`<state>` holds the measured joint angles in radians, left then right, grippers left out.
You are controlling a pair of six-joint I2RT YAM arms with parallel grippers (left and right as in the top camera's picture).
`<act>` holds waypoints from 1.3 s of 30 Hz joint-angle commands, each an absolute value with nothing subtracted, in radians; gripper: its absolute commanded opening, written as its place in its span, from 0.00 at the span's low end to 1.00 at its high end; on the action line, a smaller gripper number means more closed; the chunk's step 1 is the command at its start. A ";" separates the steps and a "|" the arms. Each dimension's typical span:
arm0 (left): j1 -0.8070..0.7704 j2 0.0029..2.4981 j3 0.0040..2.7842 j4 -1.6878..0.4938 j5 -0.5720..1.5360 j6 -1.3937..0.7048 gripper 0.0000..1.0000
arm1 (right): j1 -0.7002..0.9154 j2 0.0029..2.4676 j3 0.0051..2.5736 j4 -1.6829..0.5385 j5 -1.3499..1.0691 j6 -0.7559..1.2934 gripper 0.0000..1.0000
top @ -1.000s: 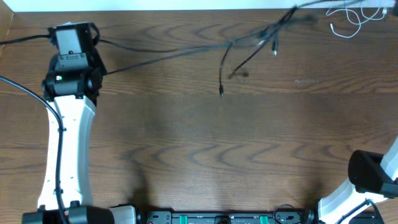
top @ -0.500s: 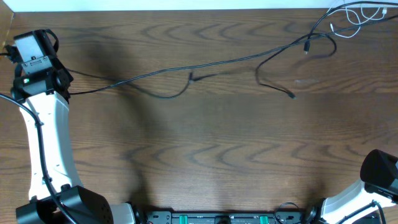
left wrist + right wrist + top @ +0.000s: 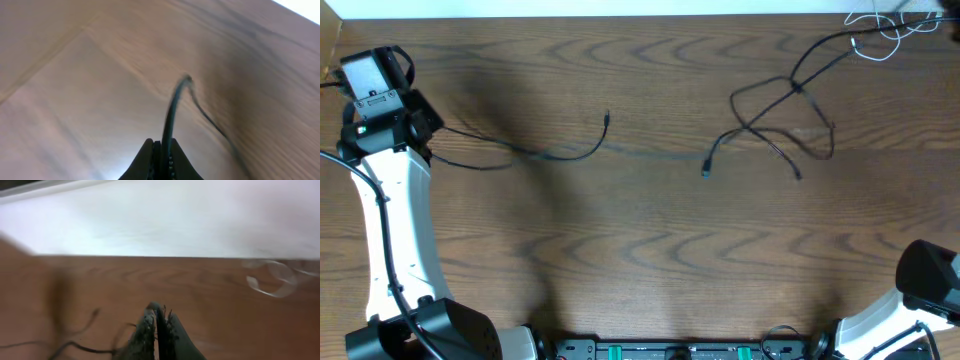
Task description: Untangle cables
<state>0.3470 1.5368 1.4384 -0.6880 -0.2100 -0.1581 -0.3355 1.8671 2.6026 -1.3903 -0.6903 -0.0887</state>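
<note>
While the left gripper [image 3: 161, 146] was clamped tight on the thin black flexible cord [image 3: 172, 107], the cord trailed right across the brown wooden table [image 3: 640, 250]. Its black loops reached the thin white flexible cord [image 3: 880, 30] at the far right corner. The right gripper [image 3: 156, 317] had its jaws closed; what they pinched was unclear.

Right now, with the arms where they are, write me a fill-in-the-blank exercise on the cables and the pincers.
1. The left pincer is ___ on the black cable.
2. In the overhead view, the white cable lies at the far ___ corner of the table.
3. The table top is brown ___ with a visible grain.

Missing words: shut; right; wood
</note>
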 commanded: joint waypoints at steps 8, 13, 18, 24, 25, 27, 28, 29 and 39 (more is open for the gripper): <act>0.200 1.543 1.442 -0.743 0.389 0.035 0.14 | 0.066 1.866 2.615 -1.362 -0.214 0.207 0.01; 0.145 1.543 1.442 -0.792 0.419 0.054 0.36 | 0.159 1.869 2.615 -1.374 0.088 0.374 0.01; 0.137 1.543 1.442 -0.804 0.419 0.056 0.52 | 0.165 1.871 2.615 -1.389 0.146 0.427 0.01; 0.137 1.543 1.442 -0.809 0.419 0.055 0.71 | 0.165 1.889 2.608 -1.392 0.147 0.429 0.01; 0.136 1.544 1.442 -0.811 0.419 0.055 0.71 | 0.164 1.890 2.608 -1.385 0.148 0.416 0.01; 0.133 1.546 1.437 -0.811 0.419 0.056 0.71 | 0.160 1.890 2.608 -1.332 0.147 0.344 0.01; 0.133 1.546 1.435 -0.811 0.419 0.056 0.71 | 0.158 1.889 2.609 -1.312 0.147 0.325 0.01; 0.132 1.549 1.428 -0.811 0.419 0.055 0.71 | 0.158 1.883 2.610 -1.265 0.147 0.274 0.01; 0.131 1.566 1.419 -0.814 0.419 0.056 0.71 | 0.088 1.666 2.611 -1.001 0.224 0.140 0.01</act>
<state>0.1345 1.5578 1.4307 -0.8101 0.4133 0.0498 0.1215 1.7927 2.5973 -1.0222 0.1547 0.1799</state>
